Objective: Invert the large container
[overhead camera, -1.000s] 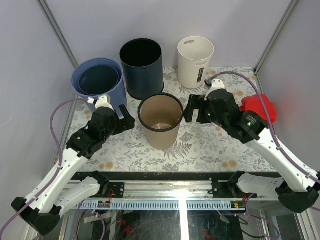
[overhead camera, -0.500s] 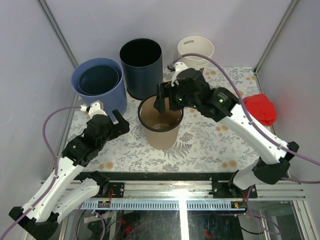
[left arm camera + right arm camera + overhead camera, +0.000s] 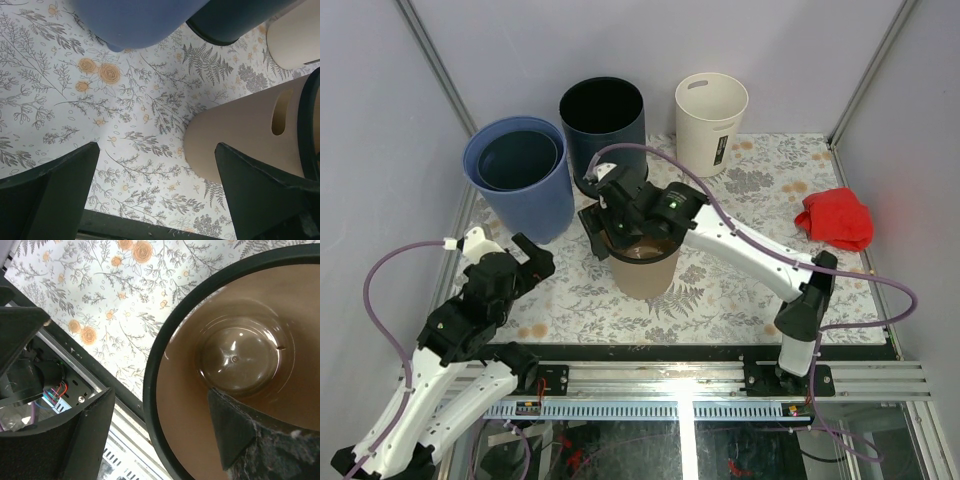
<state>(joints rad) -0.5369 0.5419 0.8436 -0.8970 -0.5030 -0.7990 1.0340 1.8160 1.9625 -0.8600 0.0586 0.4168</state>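
The tan bin stands upright on the floral counter, mouth up, near the middle and toward the front. Its black rim and glossy brown inside show in the right wrist view.

The right arm reaches across the bin from the right. The right claw sits over the rim on the bin's left side. In the wrist view the claw has its jaws apart, one finger outside the wall and the other inside, with the rim between them. A wide gap shows between the outer finger and the rim.

The left claw hangs well above the counter to the left of the bin, apart from it. Its jaws are spread wide and hold nothing. The bin's side and a handle slot lie ahead of it.

Behind stand a blue bin, a navy bin and a cream bin. A red cloth lies on the right.
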